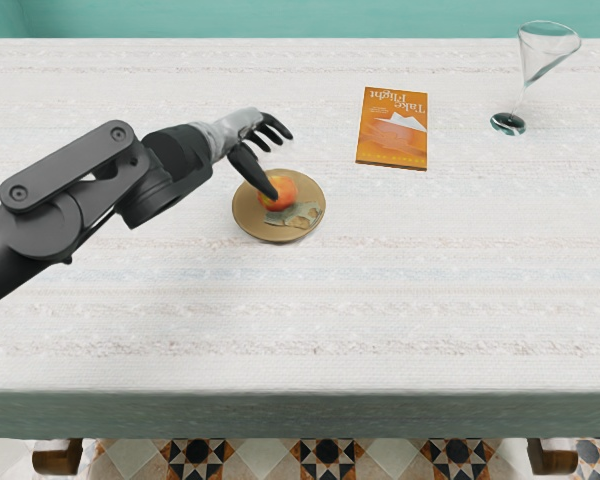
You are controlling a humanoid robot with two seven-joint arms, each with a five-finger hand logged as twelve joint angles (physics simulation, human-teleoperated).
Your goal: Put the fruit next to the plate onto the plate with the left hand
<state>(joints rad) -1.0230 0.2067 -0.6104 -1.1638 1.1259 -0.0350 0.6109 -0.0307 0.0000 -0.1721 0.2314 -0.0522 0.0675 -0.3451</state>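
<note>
A round orange-red fruit (283,190) lies on the brown plate (305,217) near the table's middle. My left hand (260,145) hovers just up and left of the fruit with its fingers spread. Its thumb (255,170) points down over the fruit's upper left side; whether it touches is unclear. The hand holds nothing. The left arm (75,195) comes in from the picture's left edge. No right arm shows.
An orange book (392,127) lies flat to the right and behind the plate. A tilted cocktail glass (536,70) stands at the far right corner. The table's front edge (300,395) runs across the bottom.
</note>
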